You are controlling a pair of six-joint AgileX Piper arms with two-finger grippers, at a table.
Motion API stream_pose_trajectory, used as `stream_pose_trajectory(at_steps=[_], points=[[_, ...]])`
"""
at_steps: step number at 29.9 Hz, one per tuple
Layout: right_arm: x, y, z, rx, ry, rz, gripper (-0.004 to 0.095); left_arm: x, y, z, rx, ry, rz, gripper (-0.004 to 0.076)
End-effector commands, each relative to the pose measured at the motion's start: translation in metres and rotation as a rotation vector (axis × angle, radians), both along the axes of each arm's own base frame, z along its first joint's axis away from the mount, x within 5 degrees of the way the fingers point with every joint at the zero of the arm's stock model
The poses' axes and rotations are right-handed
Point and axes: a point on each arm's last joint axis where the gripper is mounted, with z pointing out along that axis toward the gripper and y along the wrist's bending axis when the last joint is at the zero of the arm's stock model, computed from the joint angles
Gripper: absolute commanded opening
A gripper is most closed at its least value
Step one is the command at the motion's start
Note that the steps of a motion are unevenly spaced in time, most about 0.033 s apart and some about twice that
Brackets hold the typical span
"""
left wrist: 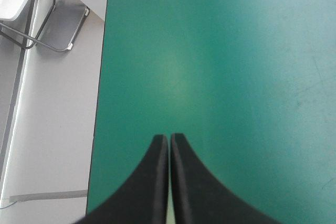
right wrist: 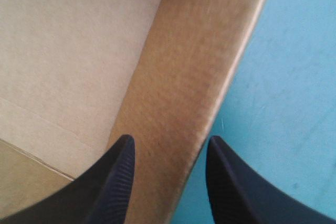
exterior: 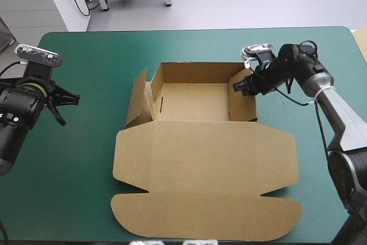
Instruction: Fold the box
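At nine o'clock on the table, well apart from the box (exterior: 200, 159), I have the left gripper (left wrist: 169, 139) with its black fingers pressed together into one point, only teal-green cover (left wrist: 236, 51) ahead of it. Centre table sits the brown box: an open tray (exterior: 195, 100) toward twelve o'clock with its far and right walls upright, its left wall (exterior: 137, 98) leaning outward toward nine, and the lid (exterior: 206, 187) lying flat toward six. At the tray's three o'clock wall (right wrist: 194, 77) the right gripper (right wrist: 168, 142) is spread wide astride the board, one finger (right wrist: 113, 182) inside the tray, the other over the cover. Whether either touches the board I cannot tell; from above the fingertips are lost against the wall.
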Motion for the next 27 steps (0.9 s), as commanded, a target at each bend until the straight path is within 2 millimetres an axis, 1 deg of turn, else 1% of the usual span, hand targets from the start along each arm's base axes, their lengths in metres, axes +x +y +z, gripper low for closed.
stream_pose_trajectory(at_steps=[1, 3, 4, 6, 8, 10, 15, 19, 27], points=[[-0.011, -0.006, 0.069, 0.003, -0.121, -0.026, 0.0412, -0.004, 0.001, 0.016, 0.027, -0.076, -0.022, 0.0], [-0.016, -0.01, 0.089, -0.02, -0.123, -0.052, 0.0412, -0.004, 0.001, 0.016, 0.027, -0.076, -0.022, 0.0], [-0.018, -0.012, 0.095, -0.038, -0.127, -0.058, 0.0412, -0.004, 0.001, 0.016, 0.027, -0.076, -0.022, 0.0], [-0.021, -0.013, 0.109, -0.013, -0.162, -0.087, 0.0412, -0.004, 0.001, 0.016, 0.027, -0.077, -0.022, 0.0], [-0.022, -0.013, 0.113, 0.005, -0.17, -0.109, 0.0412, -0.004, 0.001, 0.016, 0.027, -0.074, -0.021, 0.0], [-0.022, -0.012, 0.113, 0.017, -0.161, -0.123, 0.0412, -0.004, 0.001, 0.016, 0.027, -0.07, -0.019, 0.0], [-0.021, -0.011, 0.092, 0.012, -0.086, -0.133, 0.0412, -0.005, 0.002, 0.015, 0.028, -0.061, -0.014, 0.0], [-0.019, -0.01, 0.068, 0.0, -0.006, -0.131, 0.0412, -0.004, 0.001, 0.015, 0.028, -0.065, -0.016, 0.0], [0.005, 0.003, 0.022, 0.074, 0.147, -0.12, 0.0412, -0.005, -0.002, 0.013, -0.033, -0.052, -0.022, 0.0]])
